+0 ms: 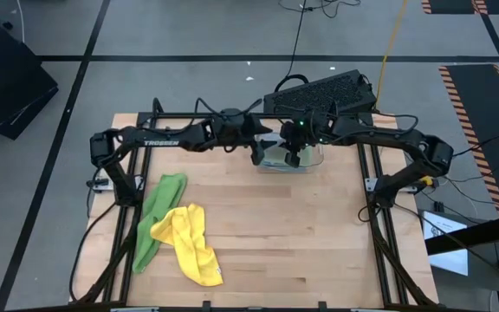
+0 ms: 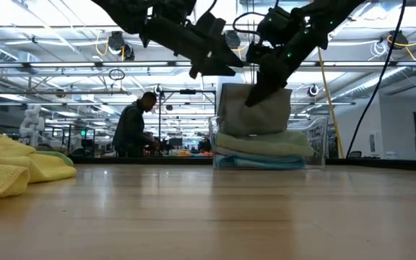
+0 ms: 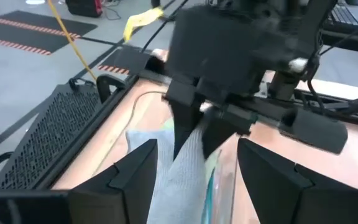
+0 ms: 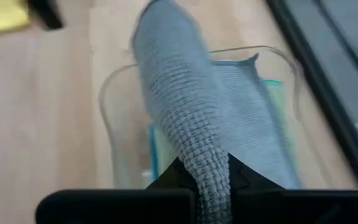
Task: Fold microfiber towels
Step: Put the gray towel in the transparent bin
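The right claw is clamped shut on a grey towel, pinching a fold of it between its fingers directly over the clear plastic bin at the far middle of the bench. In the low view the grey towel stands bunched up above the bin's rim, its lower part resting on the stack already inside: a pale green towel on top and a light blue towel beneath it.

The left claw hangs just beside the right one, on the bin's left edge, with its fingers spread wide on either side of the grey towel and gripping nothing.

Well apart, at the near left of the bench, two more towels lie loose and crumpled: a yellow towel lying partly over a bright green towel.

Beyond the far edge of the bench sits a black perforated case with a handle. In the room behind, a person stands bent over some work.
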Robot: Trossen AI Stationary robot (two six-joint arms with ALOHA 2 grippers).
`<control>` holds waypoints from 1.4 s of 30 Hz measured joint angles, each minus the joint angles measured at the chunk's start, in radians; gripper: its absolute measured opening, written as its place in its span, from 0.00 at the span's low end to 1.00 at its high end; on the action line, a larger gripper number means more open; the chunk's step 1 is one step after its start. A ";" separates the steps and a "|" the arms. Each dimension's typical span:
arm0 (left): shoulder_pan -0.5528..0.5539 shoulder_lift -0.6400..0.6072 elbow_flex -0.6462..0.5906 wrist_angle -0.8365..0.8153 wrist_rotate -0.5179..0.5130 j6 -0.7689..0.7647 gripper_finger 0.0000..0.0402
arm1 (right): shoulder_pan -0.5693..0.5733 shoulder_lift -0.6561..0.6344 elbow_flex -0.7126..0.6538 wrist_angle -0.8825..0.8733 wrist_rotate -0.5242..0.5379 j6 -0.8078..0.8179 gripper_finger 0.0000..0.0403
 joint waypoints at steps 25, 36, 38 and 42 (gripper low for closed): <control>0.051 -0.001 0.000 -0.034 -0.072 -0.118 0.56 | -0.252 0.202 -0.060 0.023 -0.638 0.335 0.01; 0.038 0.092 0.000 -0.060 -0.025 -0.067 0.56 | -0.252 0.210 0.035 -0.006 -0.639 0.334 0.01; 0.038 0.121 0.000 -0.050 -0.011 -0.057 0.56 | -0.252 0.210 0.035 -0.014 -0.640 0.320 0.01; 0.039 0.155 0.000 0.001 0.001 -0.032 0.55 | -0.252 0.210 0.035 -0.054 -0.641 0.276 0.01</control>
